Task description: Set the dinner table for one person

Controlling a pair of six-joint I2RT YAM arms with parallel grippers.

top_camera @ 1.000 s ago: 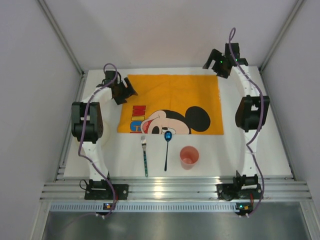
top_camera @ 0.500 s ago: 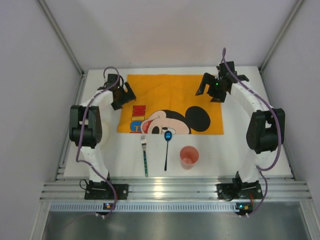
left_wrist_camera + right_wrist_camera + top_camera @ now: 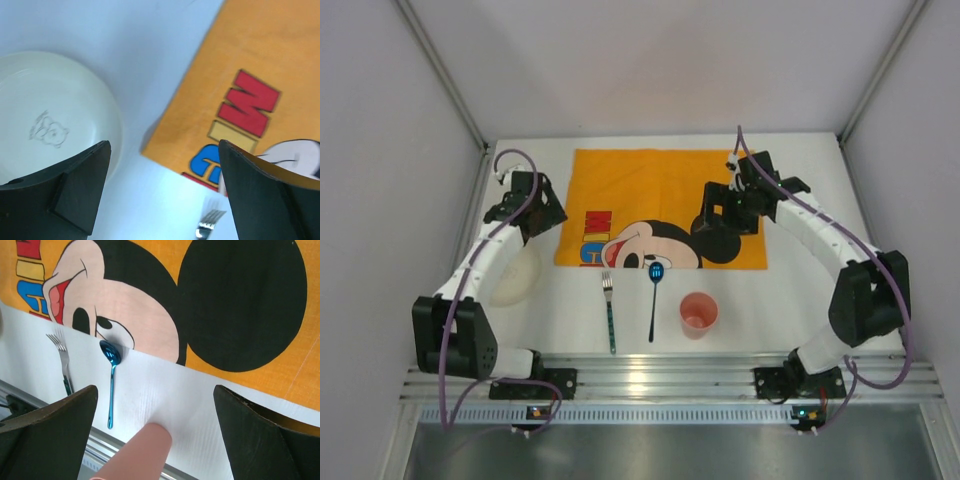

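Note:
The white dinner table (image 3: 790, 300) holds an orange mouse placemat (image 3: 660, 190) at the back. A fork (image 3: 610, 312), a blue spoon (image 3: 654, 296) and a pink cup (image 3: 698, 313) sit in front of it. A white plate (image 3: 512, 276) lies at the left. My left gripper (image 3: 532, 212) is open and empty, above the gap between plate (image 3: 50, 115) and placemat (image 3: 240, 75). My right gripper (image 3: 722, 216) is open and empty over the placemat's right part. The cup (image 3: 135, 455) stands upright nearer the table's front edge than its fingers, apart from them.
A ribbed aluminium rail (image 3: 670, 380) runs along the near edge. Grey walls close in the left, right and back. The fork (image 3: 62, 360) and spoon (image 3: 111, 375) lie left of the cup. The fork's tines (image 3: 209, 222) show near my left gripper's right finger.
My left gripper has swung left and nearer, from the placemat's back-left corner toward the plate. My right gripper has moved from the back-right corner left and nearer, over the placemat.

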